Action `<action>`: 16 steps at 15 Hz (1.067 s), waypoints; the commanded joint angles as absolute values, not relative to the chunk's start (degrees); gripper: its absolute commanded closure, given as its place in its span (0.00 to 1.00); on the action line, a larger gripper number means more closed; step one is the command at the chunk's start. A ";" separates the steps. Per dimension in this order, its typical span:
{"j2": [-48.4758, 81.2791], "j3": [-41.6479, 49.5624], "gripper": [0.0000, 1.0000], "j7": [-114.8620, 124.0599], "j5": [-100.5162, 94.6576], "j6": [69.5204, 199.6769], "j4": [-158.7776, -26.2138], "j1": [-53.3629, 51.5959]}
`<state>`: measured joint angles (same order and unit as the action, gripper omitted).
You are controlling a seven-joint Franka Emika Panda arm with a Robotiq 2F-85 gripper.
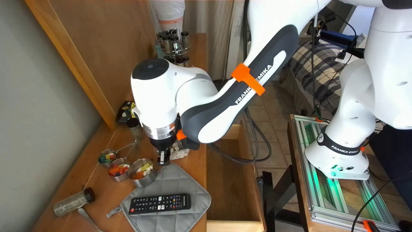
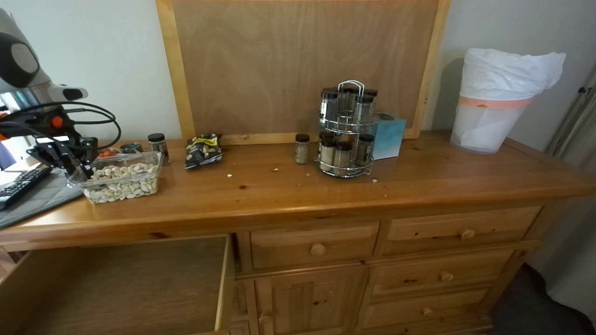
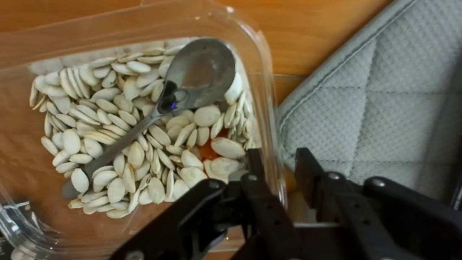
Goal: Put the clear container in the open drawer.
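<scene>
The clear container [image 2: 122, 179] stands upright on the wooden counter, full of pale seeds. In an exterior view, it is mostly hidden behind the arm [image 1: 179, 154]. In the wrist view, the container [image 3: 265, 90] also holds a metal spoon [image 3: 205, 68]. My gripper [image 3: 279, 159] is partly open around the container's side wall, with one finger inside and one outside. A gap shows between the wall and the outer finger. The gripper also shows in both exterior views [image 1: 164, 158] [image 2: 83, 170]. The open drawer [image 1: 230, 183] is pulled out below the counter edge, and its bottom is bare [image 2: 135, 284].
A grey pot holder [image 1: 173, 180] with a black remote [image 1: 160, 203] lies beside the container. Metal measuring cups [image 1: 141, 172] with candies stand near the gripper. A spice jar [image 1: 74, 202], a black snack bag [image 2: 204, 151] and a spice rack [image 2: 345, 130] are on the counter.
</scene>
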<state>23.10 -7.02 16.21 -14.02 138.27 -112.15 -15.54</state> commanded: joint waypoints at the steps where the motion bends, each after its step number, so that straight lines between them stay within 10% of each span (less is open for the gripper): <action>1: 22.20 -7.94 0.65 14.19 -10.35 135.58 -112.41 -15.52; 6: 23.40 -8.31 0.68 11.76 -9.17 134.44 -112.11 -15.25; 10: 23.22 -8.28 0.94 10.92 -9.22 134.53 -112.45 -15.09; 16: 21.61 -8.00 0.92 12.07 -9.34 133.91 -113.80 -15.28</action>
<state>23.06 -7.87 12.27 -11.20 135.10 -112.26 -15.26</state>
